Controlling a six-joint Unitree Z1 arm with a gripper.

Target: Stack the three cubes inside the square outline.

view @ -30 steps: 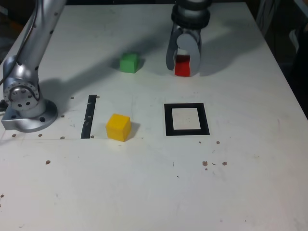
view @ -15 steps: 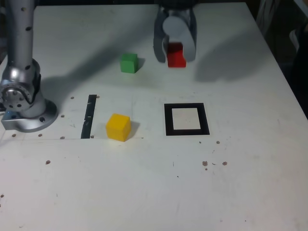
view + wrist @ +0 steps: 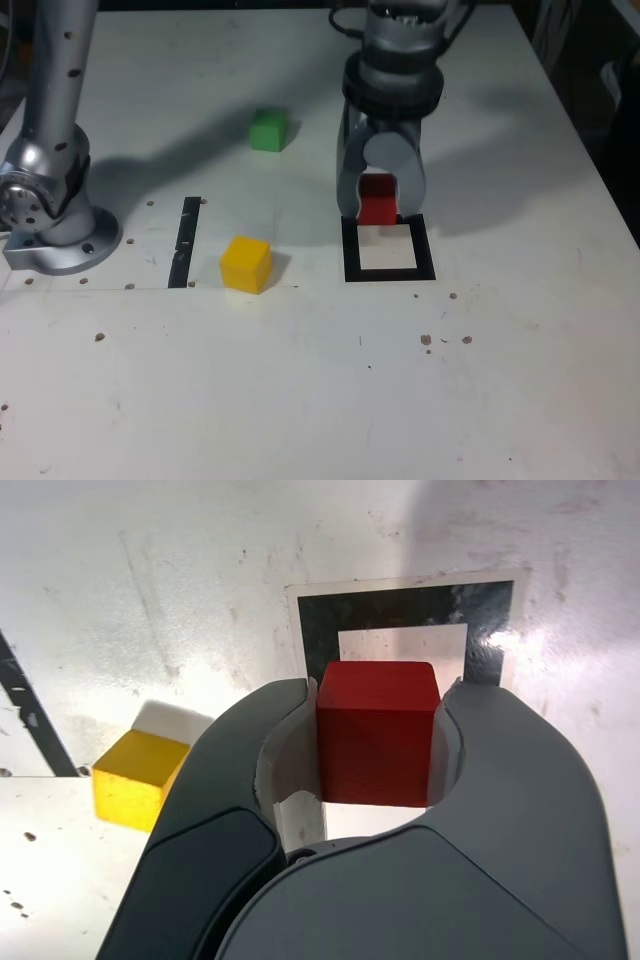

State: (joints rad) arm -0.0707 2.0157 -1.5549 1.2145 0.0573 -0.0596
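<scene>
Now that the gripper [image 3: 379, 205], its fingers pinching the red cube [image 3: 376, 732], has carried it from beside the green cube [image 3: 268, 130] to the far edge of the square outline [image 3: 388, 272], lowering it inside likely follows, with the yellow cube [image 3: 246, 264] beside the outline.

The red cube [image 3: 378, 207] is held clear of the table, over the far edge of the square outline [image 3: 389, 272], a flat black frame with a white centre. The yellow cube [image 3: 246, 263] is seen resting on the table at the exterior view's left of the outline. The green cube [image 3: 268, 130] is sat farther back, apart from both.
</scene>
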